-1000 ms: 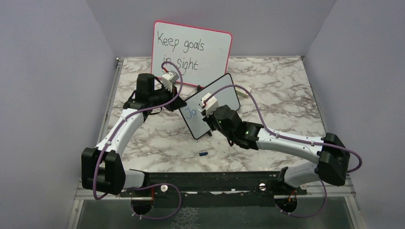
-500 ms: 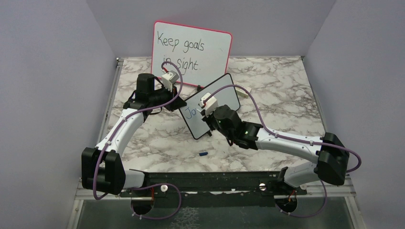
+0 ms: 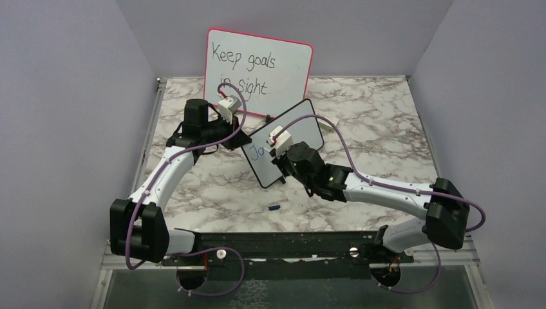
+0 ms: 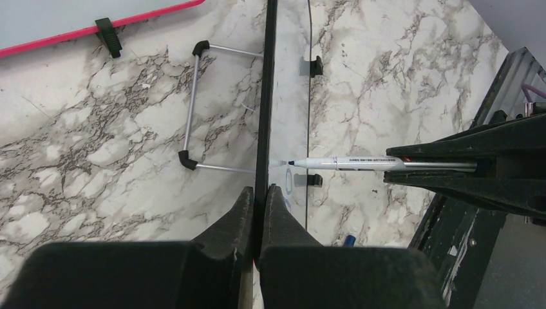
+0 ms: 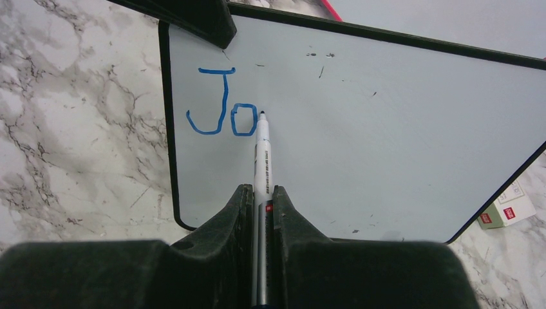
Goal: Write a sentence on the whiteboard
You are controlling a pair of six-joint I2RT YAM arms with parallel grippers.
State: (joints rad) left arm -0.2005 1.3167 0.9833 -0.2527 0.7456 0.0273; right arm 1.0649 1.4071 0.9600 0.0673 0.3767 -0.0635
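Marker [image 5: 262, 154] perhaps shifted slightly since before, clamped in right pincer [image 5: 261, 191] | left pincer [image 4: 259, 193] clamps whiteboard [image 5: 386, 129]

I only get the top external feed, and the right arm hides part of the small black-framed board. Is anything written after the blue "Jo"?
Observer: No. The sentence stops at "Jo"; the rest of the whiteboard is blank.
Operator: Where's the pen tip?
Observer: The marker, held in the right gripper, has its tip just right of the "o".
Operator: And the left arm?
Observer: The left gripper is shut on the board's black edge.
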